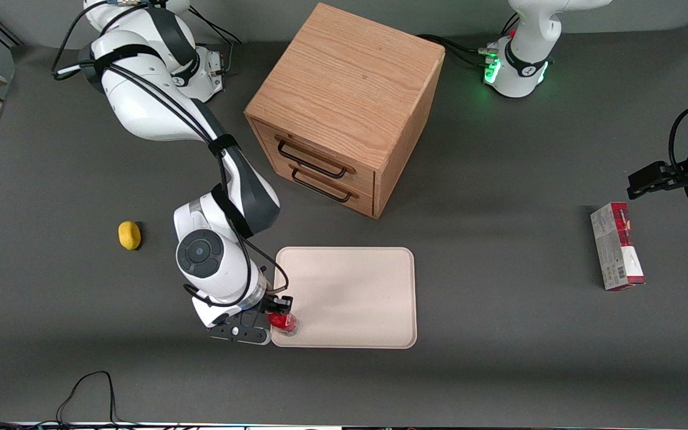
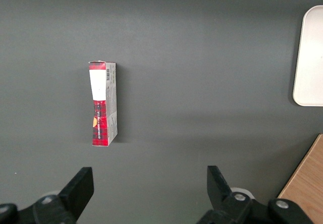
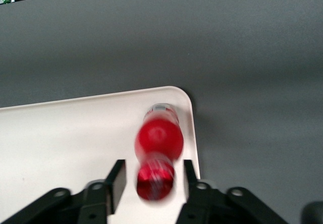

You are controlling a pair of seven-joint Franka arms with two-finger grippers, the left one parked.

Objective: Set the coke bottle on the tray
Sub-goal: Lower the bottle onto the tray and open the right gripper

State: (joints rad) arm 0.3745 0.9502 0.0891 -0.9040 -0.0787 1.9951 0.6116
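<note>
The coke bottle (image 1: 282,321), small and red with a red cap, stands on the cream-white tray (image 1: 350,280) in the corner nearest the front camera, toward the working arm's end. My right gripper (image 1: 280,312) hangs directly over it. In the right wrist view the bottle (image 3: 159,138) sits between the two black fingers (image 3: 117,178), with a gap showing on each side of the cap. The gripper (image 3: 154,179) is open. The bottle looks blurred against the tray (image 3: 60,138). An edge of the tray (image 2: 310,57) also shows in the left wrist view.
A wooden two-drawer cabinet (image 1: 344,107) stands farther from the front camera than the tray. A yellow lemon-like lump (image 1: 129,235) lies beside the working arm. A red-and-white carton (image 1: 617,245) (image 2: 102,103) lies toward the parked arm's end. A black cable (image 1: 87,388) loops near the table's front edge.
</note>
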